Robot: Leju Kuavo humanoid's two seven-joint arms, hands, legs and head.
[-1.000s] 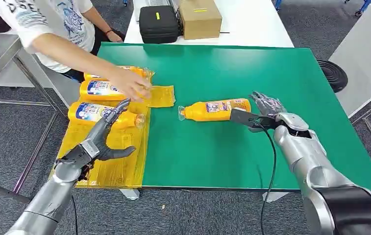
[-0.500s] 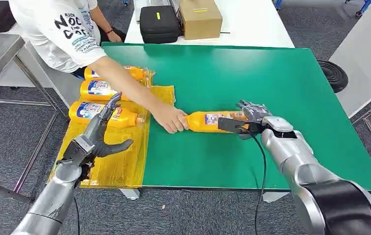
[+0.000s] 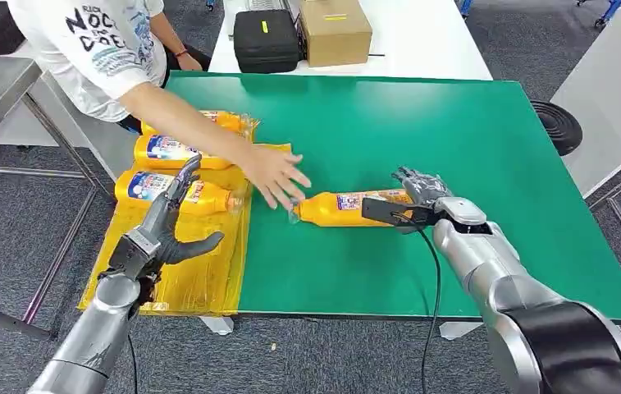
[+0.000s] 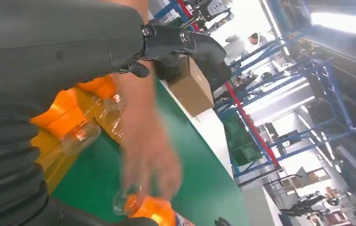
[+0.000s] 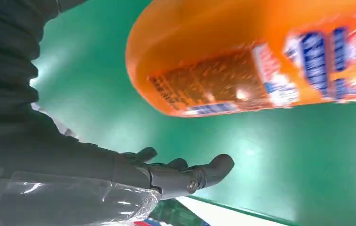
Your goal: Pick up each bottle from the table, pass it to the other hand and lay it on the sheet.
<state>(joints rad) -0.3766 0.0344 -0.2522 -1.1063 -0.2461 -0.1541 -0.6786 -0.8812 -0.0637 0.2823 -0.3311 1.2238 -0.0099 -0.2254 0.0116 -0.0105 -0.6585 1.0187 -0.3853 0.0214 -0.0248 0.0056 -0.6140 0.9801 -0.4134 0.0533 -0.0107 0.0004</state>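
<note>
The head view looks forward and down from high on the robot, taking in the whole green worktop from some way off. The left wrist view sits close behind its hand, tilted, facing across the worktop's far side into the hall. The right wrist view is very near the worktop surface. All three share the orange bottle

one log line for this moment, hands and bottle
right hand: open at bottle base on green mat | left hand: open above sheet | person's hand: near cap
</note>
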